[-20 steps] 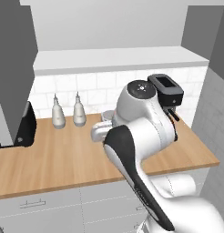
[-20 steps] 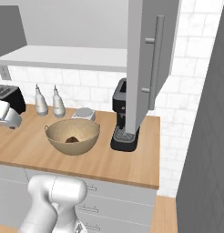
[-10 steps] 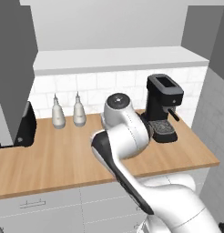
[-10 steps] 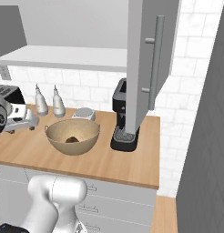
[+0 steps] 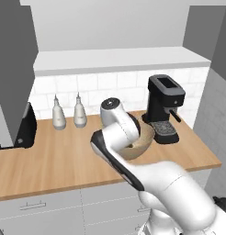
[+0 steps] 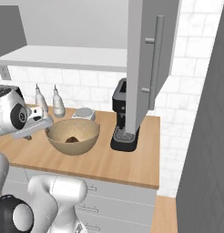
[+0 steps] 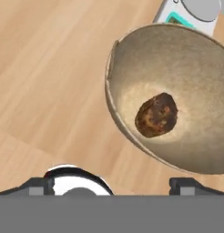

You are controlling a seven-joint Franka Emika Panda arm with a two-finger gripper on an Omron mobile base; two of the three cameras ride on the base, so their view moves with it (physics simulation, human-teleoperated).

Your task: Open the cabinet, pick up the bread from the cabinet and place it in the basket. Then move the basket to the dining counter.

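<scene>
The bread lies in the bottom of the basket, which sits on the wood worktop just left of the black coffee machine (we see the same dark lump inside it from the right base view). Behind the basket stands a small grey kitchen scale, and two bottles stand by the tiles. Our gripper hovers beside the basket's rim, fingers spread wide and holding nothing. The cabinet door stands open.

The arm hid most of the basket in the left base view — the hand view cut off its right rim.
</scene>
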